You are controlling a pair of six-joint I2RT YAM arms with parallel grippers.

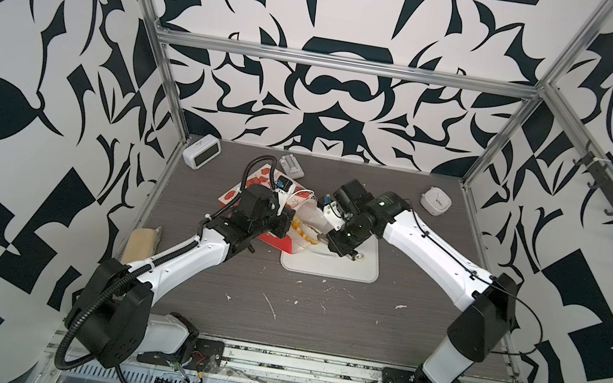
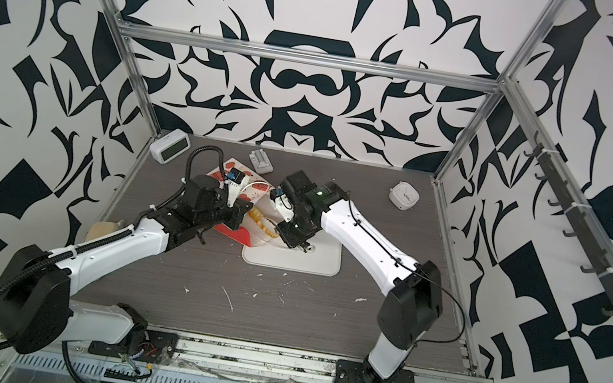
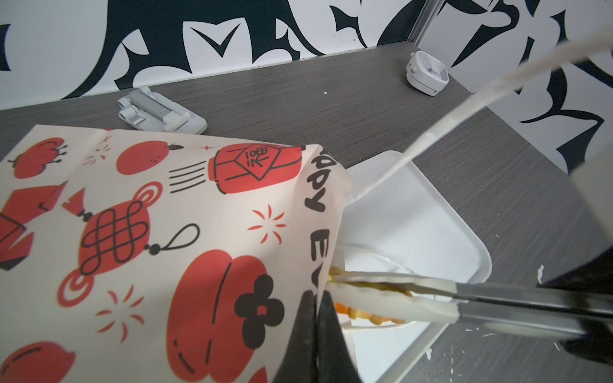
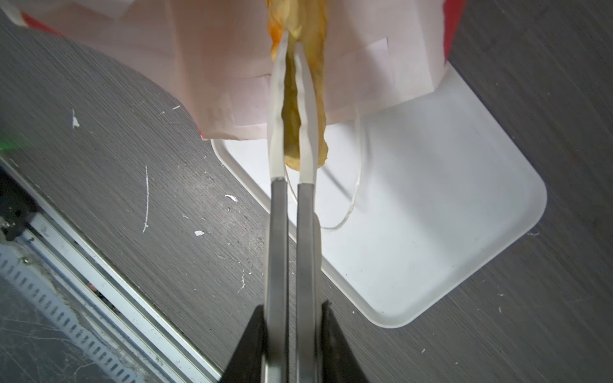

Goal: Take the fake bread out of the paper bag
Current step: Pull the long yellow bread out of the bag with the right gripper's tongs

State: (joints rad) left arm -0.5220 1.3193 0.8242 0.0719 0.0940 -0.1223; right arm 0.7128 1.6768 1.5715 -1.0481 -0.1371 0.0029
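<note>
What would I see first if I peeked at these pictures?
The bright paper bag with red pictures, tipped on its side, its mouth over the white tray. At that mouth the right hand pinches a long golden fake bread, while the left hand grips the bag's edge.

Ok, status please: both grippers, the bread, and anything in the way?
Left gripper shut on paper bag rim. Right gripper clamped on fake bread at bag mouth, over white tray. Loose cord handle lies beneath.
</note>
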